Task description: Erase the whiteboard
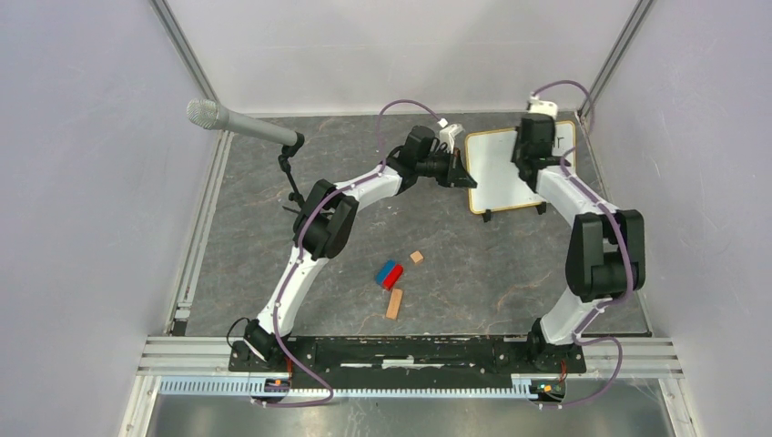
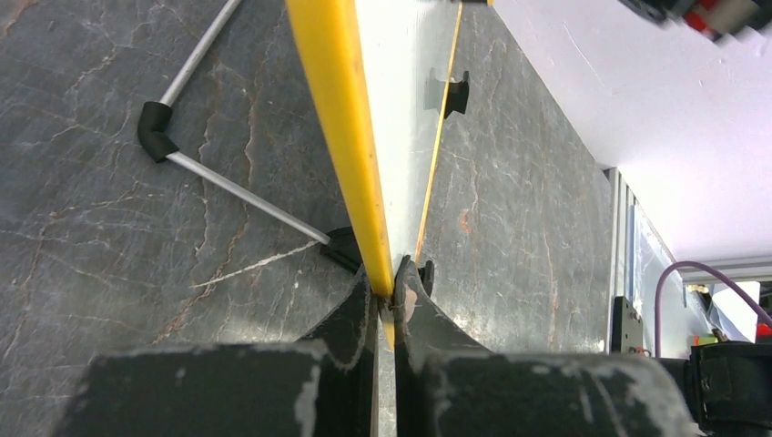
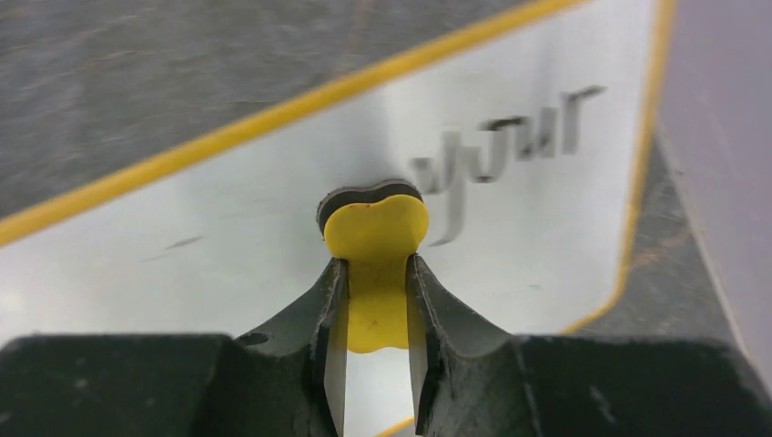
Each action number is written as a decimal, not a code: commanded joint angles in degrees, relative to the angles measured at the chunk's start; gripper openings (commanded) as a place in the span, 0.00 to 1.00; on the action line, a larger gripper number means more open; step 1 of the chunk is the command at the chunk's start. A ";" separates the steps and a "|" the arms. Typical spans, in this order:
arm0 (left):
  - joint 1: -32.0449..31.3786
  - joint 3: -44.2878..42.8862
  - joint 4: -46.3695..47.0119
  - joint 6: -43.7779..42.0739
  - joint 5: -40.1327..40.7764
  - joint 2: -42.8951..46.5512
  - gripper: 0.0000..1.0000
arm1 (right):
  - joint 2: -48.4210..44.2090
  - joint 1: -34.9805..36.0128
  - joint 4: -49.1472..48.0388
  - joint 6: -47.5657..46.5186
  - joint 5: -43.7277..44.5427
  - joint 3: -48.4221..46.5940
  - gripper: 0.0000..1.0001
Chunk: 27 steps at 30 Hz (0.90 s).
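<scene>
Yellow-framed white whiteboard [image 3: 228, 237], yellow eraser [image 3: 373, 228]

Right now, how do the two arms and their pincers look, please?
The left arm and right arm have white links with black joints; a purple cable runs along each. The left pincer and right pincer are black, with tapered fingers and pale scuffed edges.

Robotics lab test cell. Plain pale enclosure walls [image 1: 82, 200] boxed in dark grey marbled tabletop [image 1: 492, 273]; silver aluminium frame rails [image 1: 182, 350] ran along near edge; white-and-black left arm [image 1: 291, 282] and matching right arm [image 1: 564, 189] bolted there; grey microphone [image 1: 241, 123] on stand pointed outward.
</scene>
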State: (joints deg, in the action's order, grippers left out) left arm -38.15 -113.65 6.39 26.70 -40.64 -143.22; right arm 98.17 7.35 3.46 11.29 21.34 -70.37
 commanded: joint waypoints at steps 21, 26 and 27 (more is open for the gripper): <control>-0.99 4.04 12.28 4.33 1.44 0.40 0.63 | -12.72 -6.67 -13.54 -7.73 -10.92 15.57 0.09; -0.39 2.79 15.09 7.03 2.20 -1.96 0.54 | -13.28 -6.67 -14.79 -7.47 -11.13 16.10 0.09; -0.35 1.99 14.46 7.30 2.10 -2.60 0.50 | -13.47 -6.65 -14.71 -7.42 -10.97 16.14 0.09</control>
State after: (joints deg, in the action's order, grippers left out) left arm -39.11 -109.84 16.38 30.15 -39.09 -143.85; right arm 87.20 0.75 -8.12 4.19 10.72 -54.54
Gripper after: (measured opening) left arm 0.561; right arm 0.297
